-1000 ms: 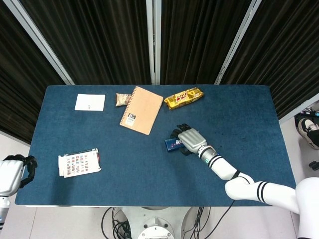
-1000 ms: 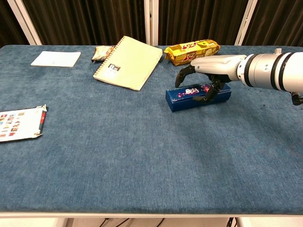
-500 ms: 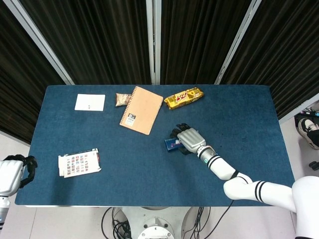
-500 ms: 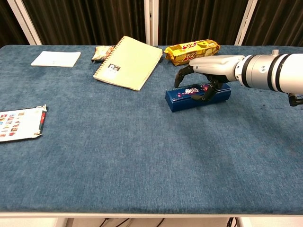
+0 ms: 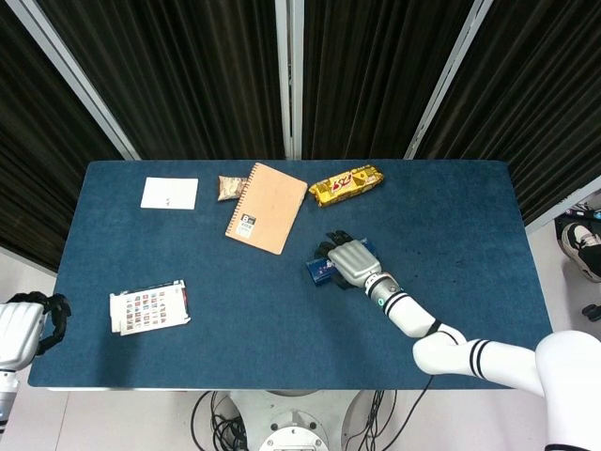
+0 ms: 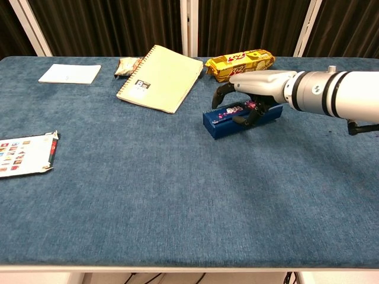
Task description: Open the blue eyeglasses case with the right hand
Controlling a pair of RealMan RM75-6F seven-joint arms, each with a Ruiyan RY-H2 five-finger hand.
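Note:
The blue eyeglasses case lies shut on the blue table, right of centre, with a patterned lid. My right hand lies over its right part. The fingers curl down over the near side and the thumb reaches the far left edge, so the hand grips the case. Both of the case's ends show in the head view. My left hand hangs off the table's near left corner, holding nothing, its fingers loosely bent.
A tan spiral notebook lies behind and left of the case, and a yellow snack pack just behind it. A small packet, a white card and a printed leaflet lie to the left.
My right hand has slid a little to the left, and the case has shifted left with it. The lid stays closed. The left hand has not moved.

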